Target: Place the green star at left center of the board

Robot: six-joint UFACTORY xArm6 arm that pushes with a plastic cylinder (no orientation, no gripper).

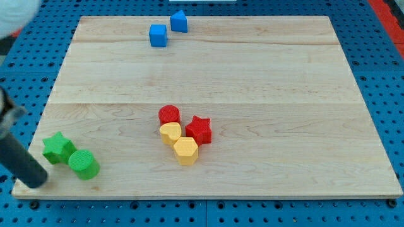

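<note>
The board (208,69) was pale wood with a fine lengthwise grain, made of planks whose seams ran across it from left to right. It lay on a blue perforated base (385,82) dotted with rows of small holes.

The green star (58,148) sat in the near left corner of the board, matte and chunky, with blunt rounded points. Touching it on the right and slightly nearer was a green cylinder (83,164) with a flat round top. My tip (36,179) rested at the near left edge of the board, just left of and nearer than the star, close to the star but seemingly not touching it. The rod was dark, smooth and round, and slanted up towards the left edge of the view. There were no jaws to describe, since the arm ended in this plain rod.

Near the middle of the board, towards the near side, four blocks clustered together. A red cylinder (169,115) stood farthest; a yellow block (170,133) with a rounded, lobed outline touched it from the near side. A yellow hexagon (185,150) sat nearest of the four, and a red star (199,130) pressed against the group's right side.

At the far edge, left of centre, were a blue cube (158,35) and, just right of it and farther, a blue block (179,21) with a pointed top, apart from each other.

No container held any block; all lay directly on the wood.
</note>
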